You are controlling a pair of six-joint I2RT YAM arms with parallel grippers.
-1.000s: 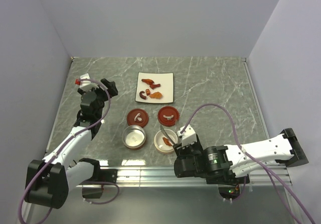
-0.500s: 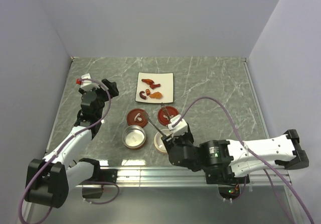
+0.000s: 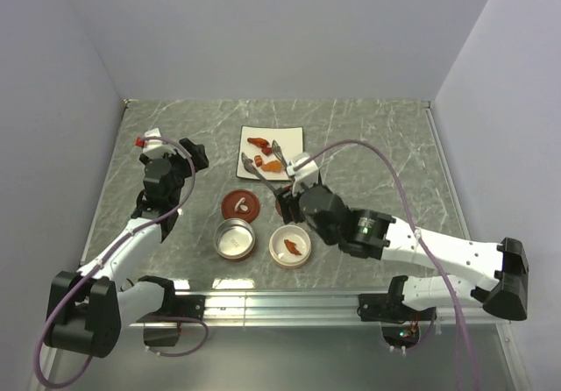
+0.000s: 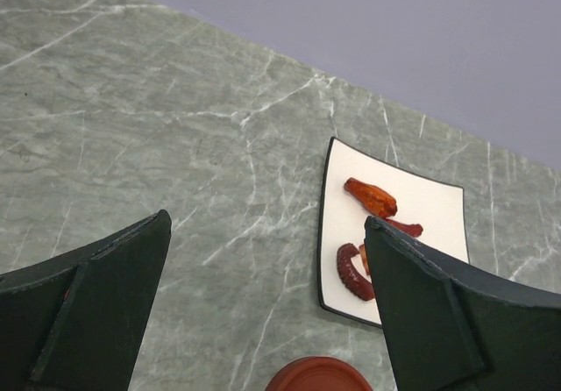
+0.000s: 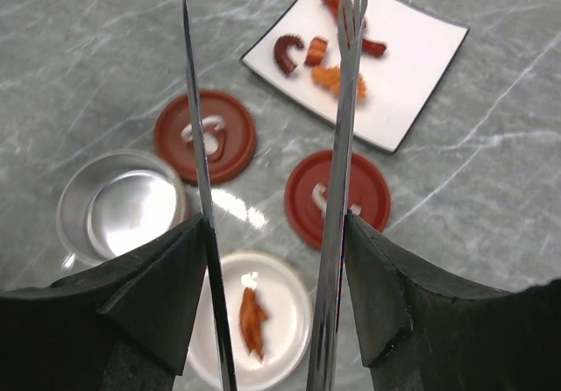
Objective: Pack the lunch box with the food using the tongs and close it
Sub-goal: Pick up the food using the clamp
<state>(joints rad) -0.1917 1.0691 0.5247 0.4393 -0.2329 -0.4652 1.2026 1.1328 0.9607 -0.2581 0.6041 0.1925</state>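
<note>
Tongs (image 5: pixel 341 145), clamped in my right gripper (image 5: pixel 273 268), arms sprung apart, are back over the white plate (image 3: pixel 294 137) after leaving one morsel (image 3: pixel 293 247) in the bowl (image 3: pixel 273 249) near it; remaining food (image 3: pixel 263 154) lies on that plate, left gripper (image 4: pixel 267 224) idle, gaping.

Bright even light, soft shadows, glare on the table (image 5: pixel 235 210), near fingers (image 5: pixel 140 299) sharp

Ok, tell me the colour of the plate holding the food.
The plate is white with a thin dark edge, clearest in the left wrist view.
</note>
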